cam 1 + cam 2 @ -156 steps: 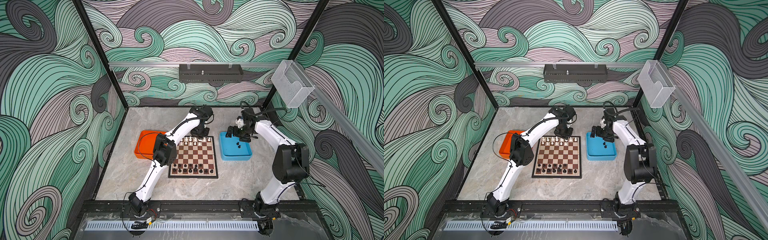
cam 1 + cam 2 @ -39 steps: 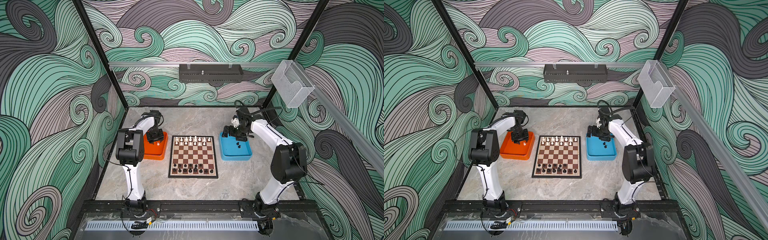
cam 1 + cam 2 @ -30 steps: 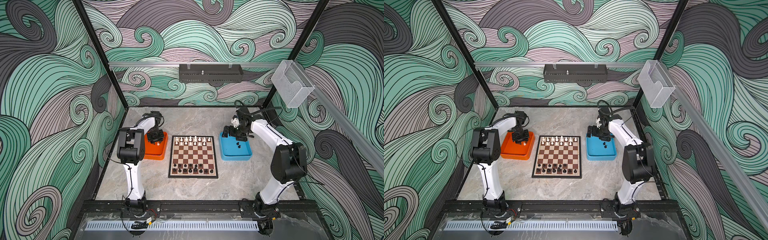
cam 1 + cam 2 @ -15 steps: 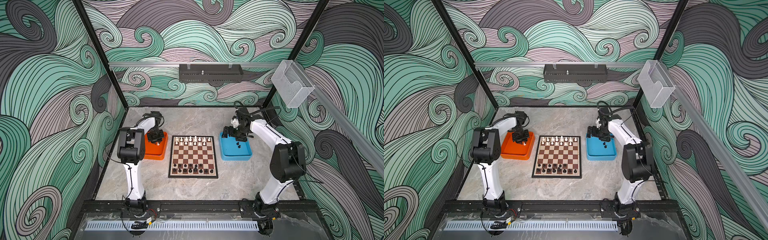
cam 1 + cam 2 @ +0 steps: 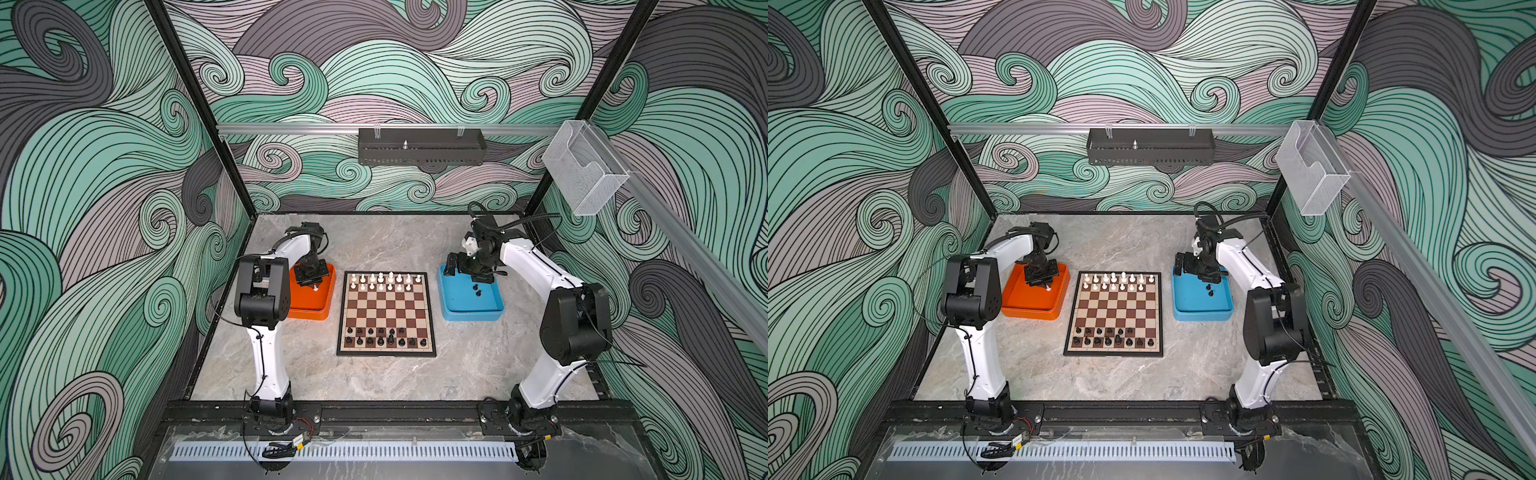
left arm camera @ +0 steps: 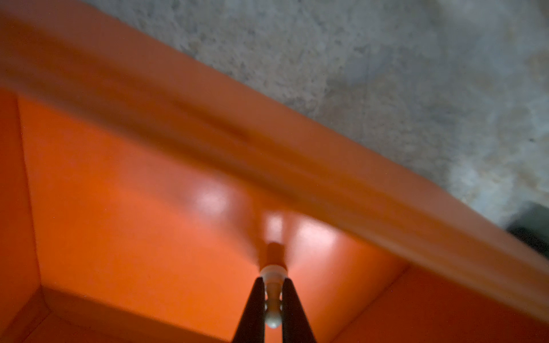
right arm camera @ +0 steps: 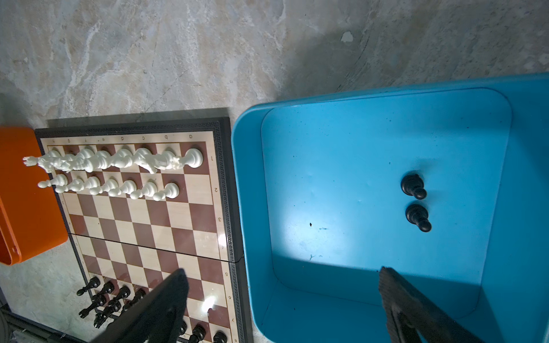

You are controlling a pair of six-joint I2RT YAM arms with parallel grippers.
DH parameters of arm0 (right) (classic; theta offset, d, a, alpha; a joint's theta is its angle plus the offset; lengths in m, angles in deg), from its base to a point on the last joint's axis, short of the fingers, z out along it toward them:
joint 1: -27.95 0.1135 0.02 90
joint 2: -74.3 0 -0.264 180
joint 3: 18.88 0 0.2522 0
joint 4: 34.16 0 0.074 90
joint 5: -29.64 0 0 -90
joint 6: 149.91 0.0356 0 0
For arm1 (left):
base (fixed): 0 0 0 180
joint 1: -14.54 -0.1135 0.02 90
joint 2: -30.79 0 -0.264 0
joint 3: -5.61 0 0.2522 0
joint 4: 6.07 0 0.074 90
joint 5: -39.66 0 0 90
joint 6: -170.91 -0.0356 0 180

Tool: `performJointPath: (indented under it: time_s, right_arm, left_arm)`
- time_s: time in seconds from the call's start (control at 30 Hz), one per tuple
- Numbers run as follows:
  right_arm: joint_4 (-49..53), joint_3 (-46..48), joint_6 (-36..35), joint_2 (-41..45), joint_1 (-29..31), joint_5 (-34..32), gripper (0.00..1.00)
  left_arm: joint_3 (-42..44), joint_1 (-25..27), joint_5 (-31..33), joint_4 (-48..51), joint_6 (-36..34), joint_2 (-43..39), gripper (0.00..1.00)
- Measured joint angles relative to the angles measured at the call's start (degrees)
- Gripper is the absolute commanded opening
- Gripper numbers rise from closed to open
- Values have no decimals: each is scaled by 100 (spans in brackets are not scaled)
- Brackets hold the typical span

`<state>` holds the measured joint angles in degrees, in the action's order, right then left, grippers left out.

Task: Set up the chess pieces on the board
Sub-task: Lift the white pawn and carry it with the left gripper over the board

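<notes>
The board point(image 5: 386, 311) lies mid-table, with white chess pieces point(image 5: 384, 279) filling its two far rows but for one square at the right end of the second and black ones point(image 5: 386, 337) along the near rows. My left gripper point(image 6: 273, 282) is down in the orange tray point(image 5: 309, 305), shut on a white pawn point(image 6: 273, 300) whose base points at the tray floor. In a top view that pawn point(image 5: 1049, 287) peeks out under the left gripper point(image 5: 1040, 276). My right gripper point(image 7: 283, 274) hangs open and empty over the blue tray point(image 7: 341, 166), where two black pawns point(image 7: 413, 186) point(image 7: 418, 217) stand.
The orange tray sits just left of the board and the blue tray point(image 5: 471, 309) just right of it. A white mesh box point(image 5: 584, 172) hangs on the right rail. A black rack point(image 5: 422, 145) is fixed to the back rail.
The left arm came from the board's far rows to the orange tray, and its jaws closed on the white pawn. The right gripper stayed open over the blue tray.
</notes>
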<state>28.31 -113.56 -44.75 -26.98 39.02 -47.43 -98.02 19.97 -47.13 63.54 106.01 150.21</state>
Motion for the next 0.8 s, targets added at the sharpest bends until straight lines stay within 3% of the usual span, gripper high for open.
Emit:
performJointPath:
  time_s: [0.43,0.57,0.8]
  right_arm:
    - [0,0,-15,0,-28,-9,100]
    - [0,0,-17,0,-66,-9,100]
    - [2,0,-20,24,-114,-9,100]
  left_arm:
    - [-476,125,116,702,-203,-494,11]
    - [-949,560,153,957,-247,-807,11]
    - [-1947,1840,17,1246,-256,-629,11]
